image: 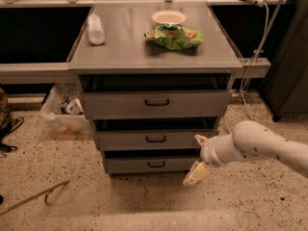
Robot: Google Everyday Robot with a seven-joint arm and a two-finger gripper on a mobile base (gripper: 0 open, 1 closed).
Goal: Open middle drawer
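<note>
Hand [198,156] spread near middle drawer [125,141]; speckled floor [144,206], grey cabinet top [134,47].

White gripper [198,156] in lower right of view, at arm's tip. Two pale cream fingers [196,174], flat, blunt-ended, spread apart. Just behind fingers: rounded white wrist housing [216,152], dark seam ring around it. Further back from fingers: thick white tubular arm [269,146], smooth shell, few small dark dots.
</note>
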